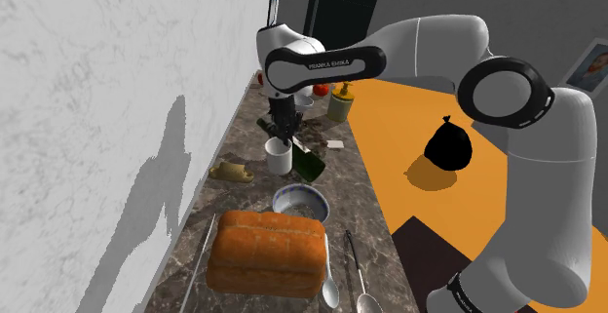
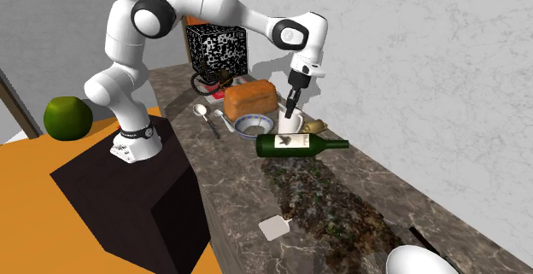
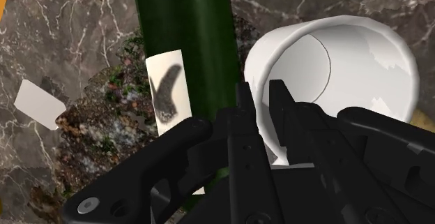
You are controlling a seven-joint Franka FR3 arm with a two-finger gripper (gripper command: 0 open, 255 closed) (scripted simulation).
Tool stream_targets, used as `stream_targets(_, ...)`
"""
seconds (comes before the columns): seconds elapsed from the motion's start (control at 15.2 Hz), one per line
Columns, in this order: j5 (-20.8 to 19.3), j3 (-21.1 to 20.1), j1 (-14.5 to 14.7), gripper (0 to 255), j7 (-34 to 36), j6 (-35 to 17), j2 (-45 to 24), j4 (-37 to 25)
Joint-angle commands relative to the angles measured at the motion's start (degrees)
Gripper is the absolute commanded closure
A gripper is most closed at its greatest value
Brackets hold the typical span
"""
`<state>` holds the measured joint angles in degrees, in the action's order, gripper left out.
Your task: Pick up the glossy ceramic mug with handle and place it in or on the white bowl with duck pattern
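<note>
On the marble worktop (image 2: 359,187), just beside a lying green wine bottle (image 3: 185,41), the white mug (image 3: 334,69) stands upright. The tool (image 3: 261,100) clasps its rim wall. The patterned bowl (image 1: 300,202) sits near.

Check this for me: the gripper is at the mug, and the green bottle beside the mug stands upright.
One thing is wrong: the bottle lies on its side, not upright, as the second exterior view shows. The rest holds: the gripper is at the mug, and the bottle is beside it.
</note>
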<state>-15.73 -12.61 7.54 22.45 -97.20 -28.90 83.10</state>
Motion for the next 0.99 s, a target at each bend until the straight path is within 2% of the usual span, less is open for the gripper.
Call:
stream_targets(0.0, 0.10, -0.02, 0.03, 255, -0.32, 1.36, 0.22, -1.17)
stream_targets(0.66, 0.44, -0.16, 0.41, 255, -1.51, 7.65, 1.17, -6.67)
stream_targets(0.92, 2.40, -1.31, -0.19, 255, 0.03, 5.05, 11.15, 6.01)
